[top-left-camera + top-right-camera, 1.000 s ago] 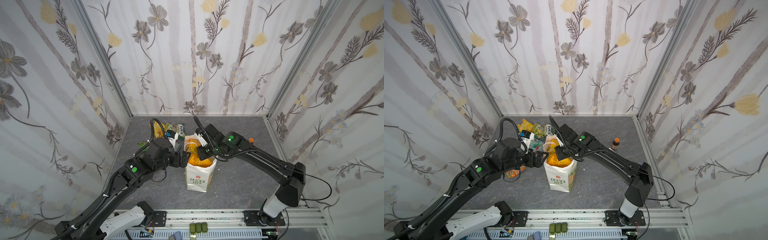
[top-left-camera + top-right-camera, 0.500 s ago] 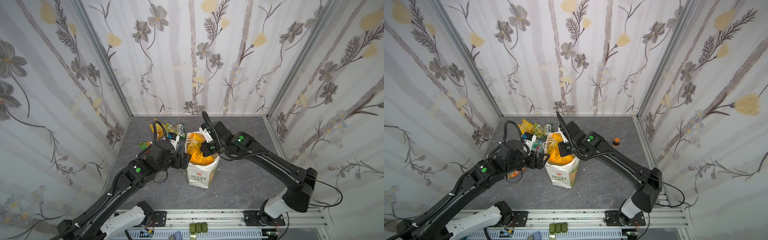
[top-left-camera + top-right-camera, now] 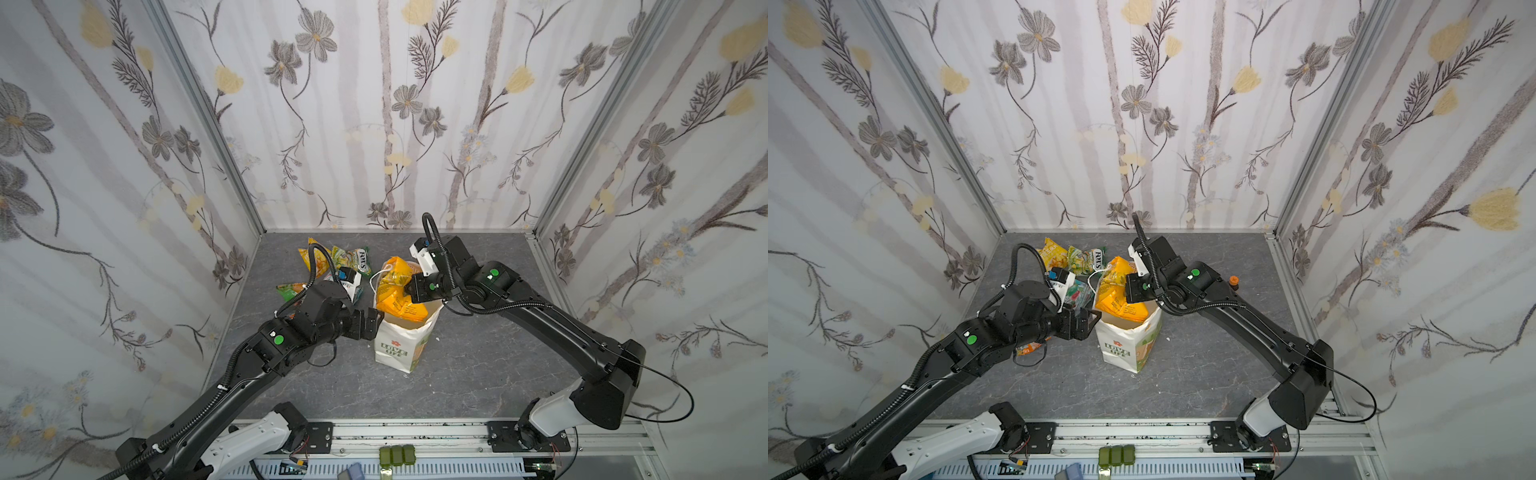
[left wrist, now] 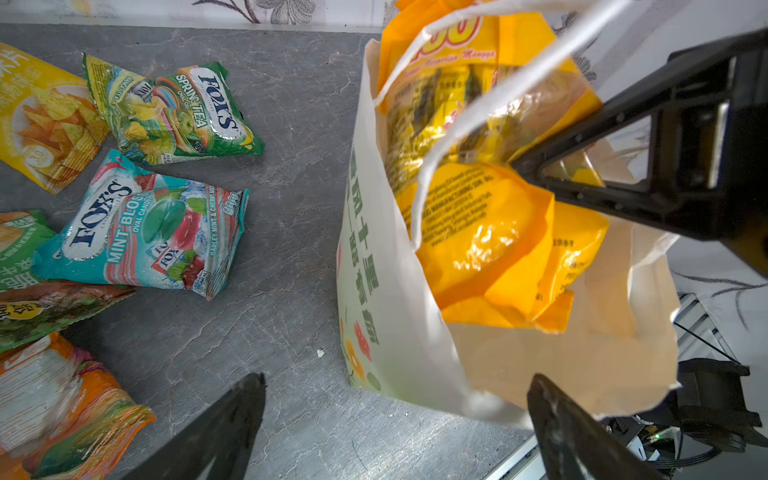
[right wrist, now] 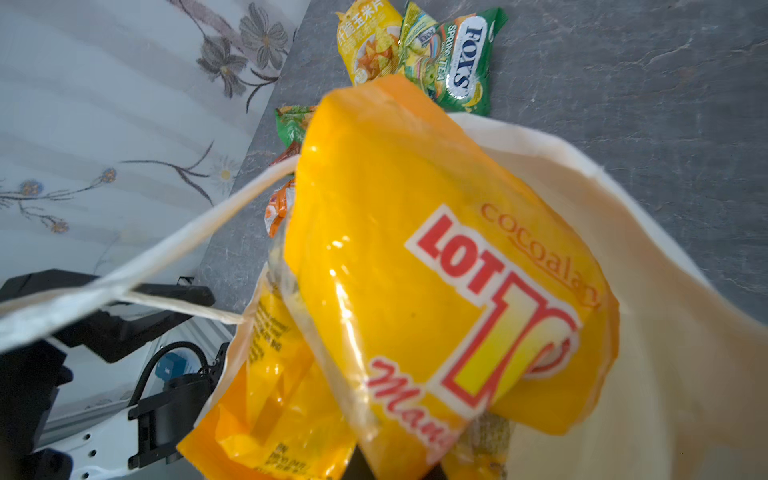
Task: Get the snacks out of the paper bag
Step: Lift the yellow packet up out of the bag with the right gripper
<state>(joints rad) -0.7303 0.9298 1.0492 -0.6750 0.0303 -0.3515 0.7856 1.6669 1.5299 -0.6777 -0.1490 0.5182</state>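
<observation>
One big orange-yellow packet [image 3: 394,286] stands half out of the white paper bag [image 3: 397,347], pinched by the closed right gripper [image 4: 521,168]. Left gripper [image 3: 371,323] hangs wide open just beside the bag; other packets [image 4: 153,232] lie near on the grey table [image 3: 478,365].

Robot test booth, floral-papered panel walls [image 3: 374,124], grey marbled tabletop [image 3: 478,374], aluminium mounting rail [image 3: 415,434] along the front edge.

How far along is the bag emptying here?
Done: the Spring Tea packet, Mint Blossom packet and others lie on the table beside the paper bag. In hand: the right gripper is shut on the large orange packet, partly out of the bag's mouth; the left gripper is open at the bag's side. Left: lifting it clear; anything underneath is hidden.
</observation>
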